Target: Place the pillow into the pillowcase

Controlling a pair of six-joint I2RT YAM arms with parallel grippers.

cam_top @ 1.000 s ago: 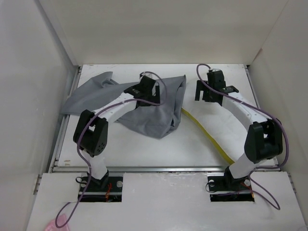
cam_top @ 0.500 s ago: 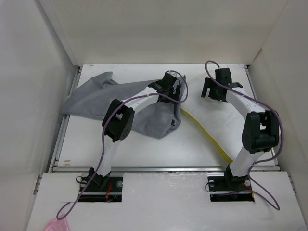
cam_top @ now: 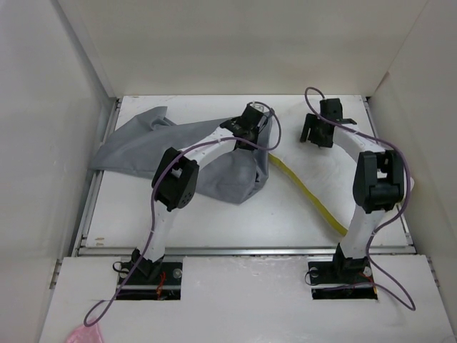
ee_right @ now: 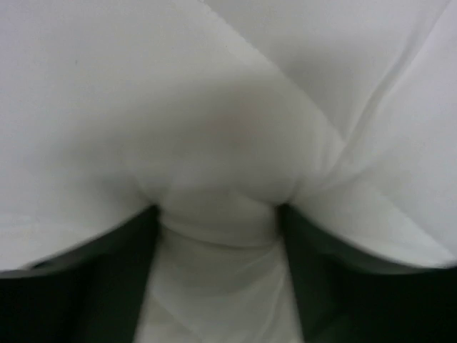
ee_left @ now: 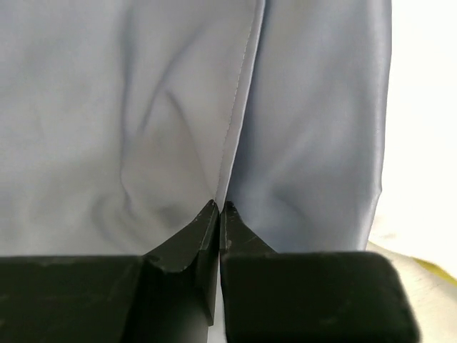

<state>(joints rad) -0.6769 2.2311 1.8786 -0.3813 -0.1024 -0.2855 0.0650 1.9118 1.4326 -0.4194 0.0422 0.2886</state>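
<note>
The grey pillowcase (cam_top: 143,139) lies wrinkled across the back left of the table. My left gripper (cam_top: 255,128) is at its right edge. In the left wrist view the left gripper (ee_left: 219,207) is shut on the stitched hem of the pillowcase (ee_left: 143,107). The white pillow (cam_top: 321,179) lies flat on the right, its yellow piping (cam_top: 307,191) running diagonally toward the front. My right gripper (cam_top: 316,136) presses down on its back part. In the right wrist view a bunch of the pillow (ee_right: 214,107) is squeezed inside the right gripper (ee_right: 218,211).
White enclosure walls stand close on the left, back and right. A metal rail (cam_top: 243,250) runs along the table's near edge, in front of both arm bases. A pink scrap (cam_top: 82,332) lies at the bottom left, off the table.
My left gripper moved right across the pillowcase to its right hem and shut on it. My right gripper shifted a little back and right and is closing on pillow fabric.
</note>
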